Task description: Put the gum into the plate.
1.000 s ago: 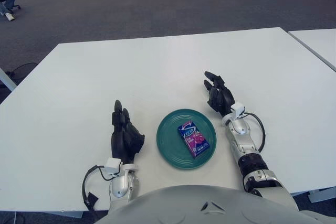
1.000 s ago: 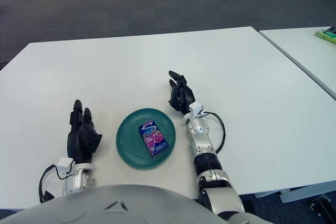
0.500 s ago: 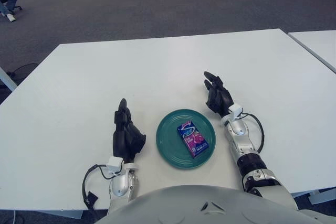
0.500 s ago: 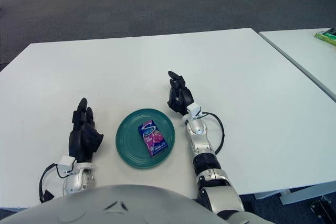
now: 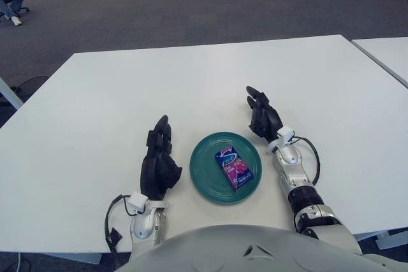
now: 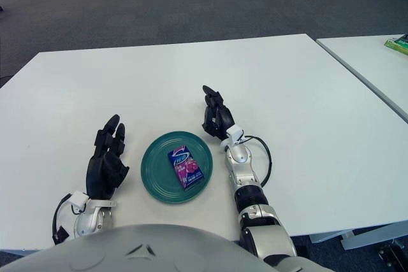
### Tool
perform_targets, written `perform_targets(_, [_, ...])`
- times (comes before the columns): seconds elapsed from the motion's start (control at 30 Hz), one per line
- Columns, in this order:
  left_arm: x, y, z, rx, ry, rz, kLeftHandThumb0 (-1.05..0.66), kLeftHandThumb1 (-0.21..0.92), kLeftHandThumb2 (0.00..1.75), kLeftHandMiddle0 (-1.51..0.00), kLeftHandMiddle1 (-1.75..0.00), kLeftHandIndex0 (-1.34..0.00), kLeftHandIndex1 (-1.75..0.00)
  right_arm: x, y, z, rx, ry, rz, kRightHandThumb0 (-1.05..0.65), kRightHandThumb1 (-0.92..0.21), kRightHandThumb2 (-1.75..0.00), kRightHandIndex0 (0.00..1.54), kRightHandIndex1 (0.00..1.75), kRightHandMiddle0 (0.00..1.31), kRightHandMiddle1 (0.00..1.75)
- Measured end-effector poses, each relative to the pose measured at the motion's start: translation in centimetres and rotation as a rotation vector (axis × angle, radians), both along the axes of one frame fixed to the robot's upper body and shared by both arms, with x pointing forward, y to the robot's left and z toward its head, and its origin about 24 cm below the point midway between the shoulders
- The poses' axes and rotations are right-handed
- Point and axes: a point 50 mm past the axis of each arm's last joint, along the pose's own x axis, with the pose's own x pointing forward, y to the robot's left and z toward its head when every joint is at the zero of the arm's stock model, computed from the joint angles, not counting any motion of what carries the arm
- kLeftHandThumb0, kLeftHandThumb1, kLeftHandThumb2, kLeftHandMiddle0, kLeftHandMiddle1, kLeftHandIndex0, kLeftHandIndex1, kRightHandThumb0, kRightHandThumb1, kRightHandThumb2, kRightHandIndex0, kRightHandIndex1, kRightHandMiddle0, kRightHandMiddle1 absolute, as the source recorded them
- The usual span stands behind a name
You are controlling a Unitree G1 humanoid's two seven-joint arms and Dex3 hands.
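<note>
On the white table, a green plate is sitting between the two hands, carrying the gum (a purple pack) at its middle. Left hand and right hand are resting just beside the rim, fingers extended, grasping nothing.

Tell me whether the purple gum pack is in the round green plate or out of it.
In. The purple gum pack lies flat inside the round green plate, within its rim. Neither the left hand nor the right hand touches it.
</note>
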Motion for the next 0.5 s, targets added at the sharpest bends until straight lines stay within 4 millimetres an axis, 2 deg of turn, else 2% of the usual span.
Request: perform_targets(0.5, [0.1, 0.4, 0.1, -0.049, -0.018, -0.013, -1.05, 0.92, 0.98, -0.17, -0.01, 0.0, -0.61, -0.3, -2.7, 0.3, 0.033, -0.019, -0.078, -0.69, -0.92, -0.98, 0.04, 0.0, 0.0, 0.17])
